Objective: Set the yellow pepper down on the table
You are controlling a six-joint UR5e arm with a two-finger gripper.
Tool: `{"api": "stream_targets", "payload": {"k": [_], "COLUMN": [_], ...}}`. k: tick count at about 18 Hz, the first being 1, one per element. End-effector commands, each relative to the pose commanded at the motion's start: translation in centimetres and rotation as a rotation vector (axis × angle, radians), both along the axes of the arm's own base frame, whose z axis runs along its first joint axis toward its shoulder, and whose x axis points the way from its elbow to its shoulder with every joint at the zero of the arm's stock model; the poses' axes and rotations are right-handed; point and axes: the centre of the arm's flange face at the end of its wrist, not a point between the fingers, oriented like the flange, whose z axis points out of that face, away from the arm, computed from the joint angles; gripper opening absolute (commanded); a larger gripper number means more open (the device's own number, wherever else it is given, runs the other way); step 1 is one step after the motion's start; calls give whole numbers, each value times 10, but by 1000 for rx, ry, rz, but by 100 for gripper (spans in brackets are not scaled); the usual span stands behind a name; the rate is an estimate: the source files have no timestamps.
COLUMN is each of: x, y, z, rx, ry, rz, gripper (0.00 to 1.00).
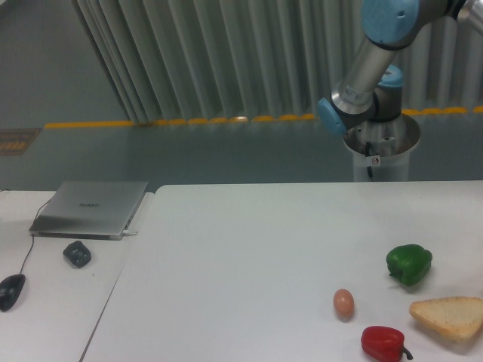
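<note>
Robot arm (367,64): silver-grey tubular link, light blue caps on the joints. Round metallic base flange (382,140) on a white pedestal. Black cable down the pedestal front, small white tag with a red mark.

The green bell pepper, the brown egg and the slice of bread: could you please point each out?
green bell pepper (409,264), fixed camera, glossy body.
brown egg (343,303), fixed camera, shell middle.
slice of bread (449,317), fixed camera, top face.
</note>
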Motion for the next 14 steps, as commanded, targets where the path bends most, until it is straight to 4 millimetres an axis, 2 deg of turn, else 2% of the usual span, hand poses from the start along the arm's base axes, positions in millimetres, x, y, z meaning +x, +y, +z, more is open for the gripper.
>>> {"api": "stream_targets", "payload": {"k": [5,14], "x": [-2,0], "y": [-3,-8], "z": [0,-12], "rx": [0,-37], "ry": [2,0], "rz": [-1,0], "gripper": [100,100]}}
